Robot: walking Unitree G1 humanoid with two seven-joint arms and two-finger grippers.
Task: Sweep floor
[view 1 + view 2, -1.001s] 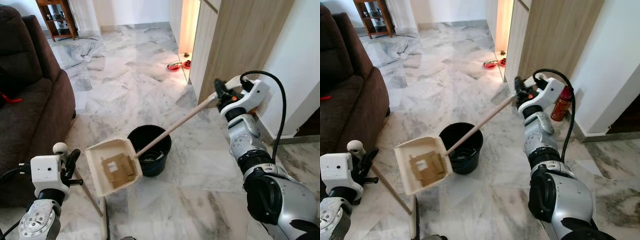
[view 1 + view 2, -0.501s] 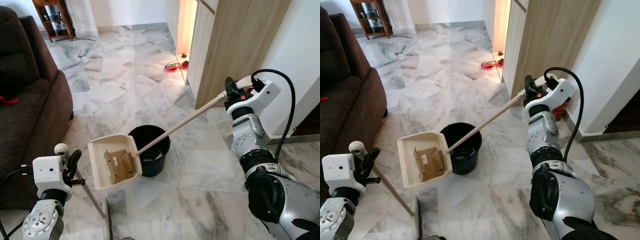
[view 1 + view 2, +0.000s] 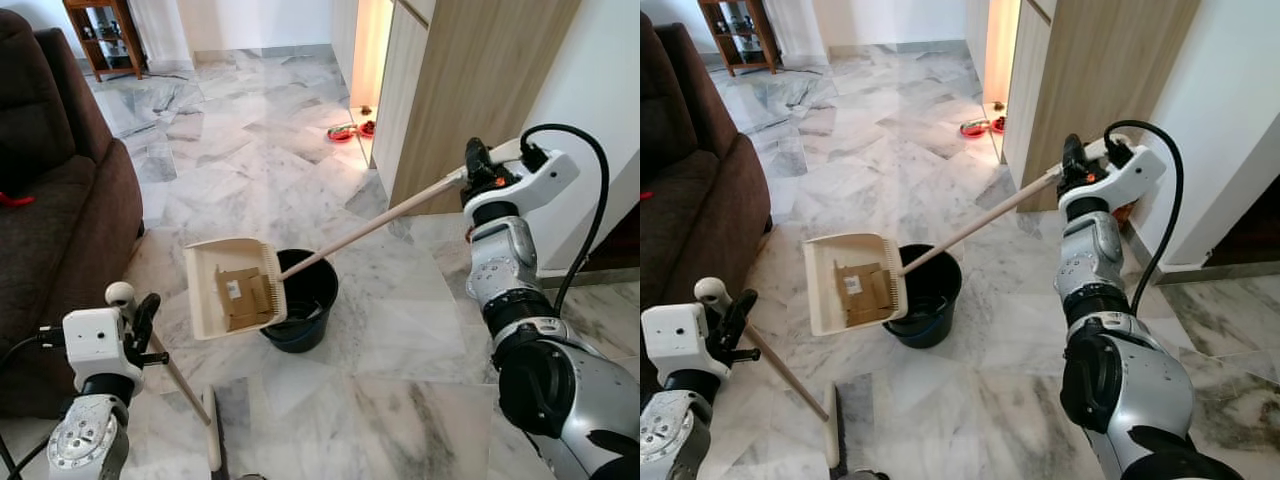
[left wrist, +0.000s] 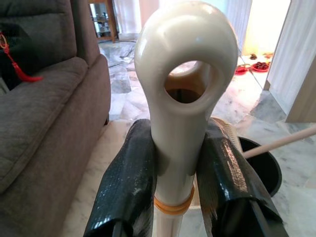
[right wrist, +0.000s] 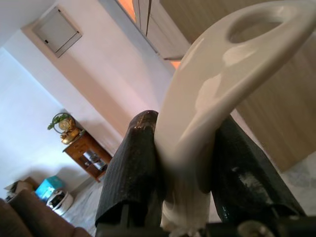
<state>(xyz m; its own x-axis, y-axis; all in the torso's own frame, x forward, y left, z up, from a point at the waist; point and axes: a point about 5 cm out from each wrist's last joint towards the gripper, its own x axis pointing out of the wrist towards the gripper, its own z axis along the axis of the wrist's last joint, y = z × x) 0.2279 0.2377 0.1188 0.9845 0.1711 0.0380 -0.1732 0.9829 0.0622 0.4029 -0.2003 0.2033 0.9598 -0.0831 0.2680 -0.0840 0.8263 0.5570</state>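
Note:
My right gripper (image 3: 470, 172) is shut on the top end of the dustpan handle (image 3: 375, 226), a long wooden stick. The cream dustpan (image 3: 234, 287) hangs tilted above the floor, just left of the black bucket (image 3: 302, 300), and carries pieces of brown cardboard (image 3: 243, 297). My left gripper (image 3: 135, 318) at the lower left is shut on the broom handle (image 4: 180, 113), whose cream looped end sticks out between the fingers (image 4: 129, 182). The broom stick (image 3: 180, 381) slants down to the broom head (image 3: 214, 443) on the floor. In the right wrist view the fingers (image 5: 132, 168) clamp the cream handle end (image 5: 207, 108).
A brown sofa (image 3: 55, 190) fills the left side. A wooden cabinet (image 3: 470, 80) and a white wall stand on the right. Red bowls (image 3: 346, 132) lie on the marble floor by the cabinet, a wooden shelf (image 3: 100, 35) at the far back. A red bottle (image 3: 1127, 210) stands behind my right arm.
My right gripper has risen and moved right, lifting the dustpan higher and tipping it up over the bucket's left edge. The cardboard has slid inside the pan. The left arm holds still.

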